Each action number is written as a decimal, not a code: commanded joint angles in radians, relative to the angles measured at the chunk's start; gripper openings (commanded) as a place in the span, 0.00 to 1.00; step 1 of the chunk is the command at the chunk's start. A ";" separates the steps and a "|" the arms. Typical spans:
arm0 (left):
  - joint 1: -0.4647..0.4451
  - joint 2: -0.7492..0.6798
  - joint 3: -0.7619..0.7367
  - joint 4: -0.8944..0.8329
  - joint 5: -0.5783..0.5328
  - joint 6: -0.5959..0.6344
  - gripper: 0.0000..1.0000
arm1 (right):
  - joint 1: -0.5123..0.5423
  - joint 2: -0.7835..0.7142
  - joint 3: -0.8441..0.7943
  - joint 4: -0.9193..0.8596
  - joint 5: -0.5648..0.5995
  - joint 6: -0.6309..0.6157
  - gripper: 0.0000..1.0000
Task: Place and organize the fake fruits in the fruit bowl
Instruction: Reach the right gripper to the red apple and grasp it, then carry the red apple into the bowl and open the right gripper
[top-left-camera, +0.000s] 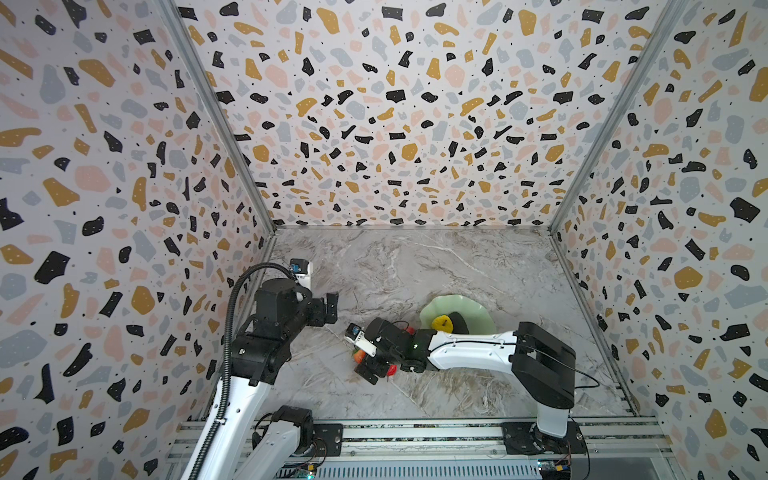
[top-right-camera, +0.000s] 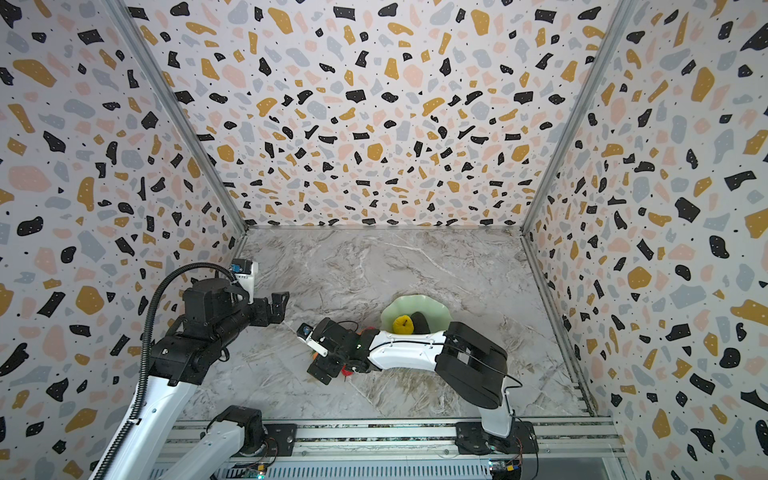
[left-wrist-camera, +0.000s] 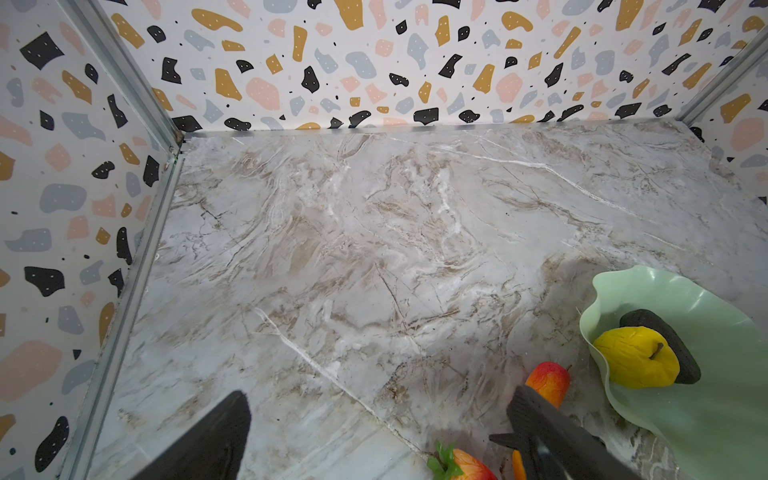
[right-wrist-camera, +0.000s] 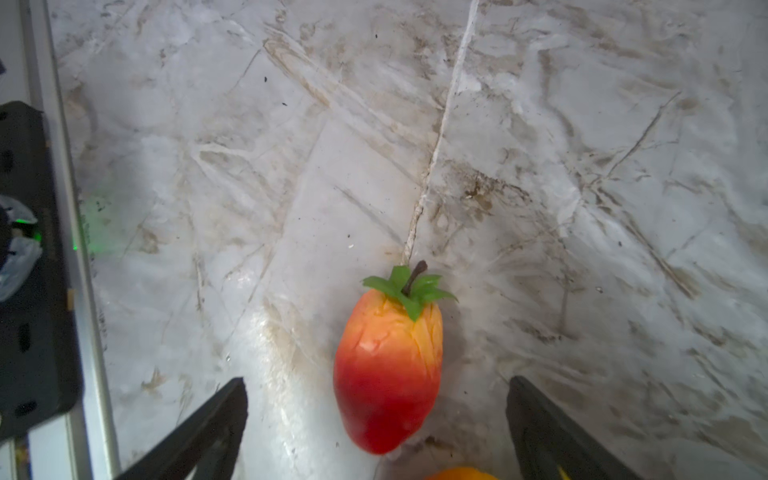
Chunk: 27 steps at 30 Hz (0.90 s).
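Surrounding marble tabletop (top-left-camera: 415, 270), terrazzo-patterned walls (top-left-camera: 395, 104)

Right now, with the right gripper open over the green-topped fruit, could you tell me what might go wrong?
1. The green-topped fruit lies between the fingers of the open right gripper; glossy and tapered, it may squirt out as they close.
2. Another orange fruit sits close beside it and could be nudged or pinched too.
3. The yellow fruit and black fruit crowd one edge of the fruit bowl; a drop there might knock them out.
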 joint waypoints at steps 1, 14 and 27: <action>-0.004 -0.010 0.001 0.014 -0.001 0.000 1.00 | 0.003 0.031 0.056 -0.012 0.017 0.029 0.95; -0.004 0.005 0.016 0.005 -0.010 0.009 1.00 | -0.014 0.097 0.091 0.010 -0.006 0.059 0.53; -0.005 0.013 0.001 0.045 0.033 0.001 1.00 | -0.067 -0.301 -0.101 -0.011 0.147 0.087 0.34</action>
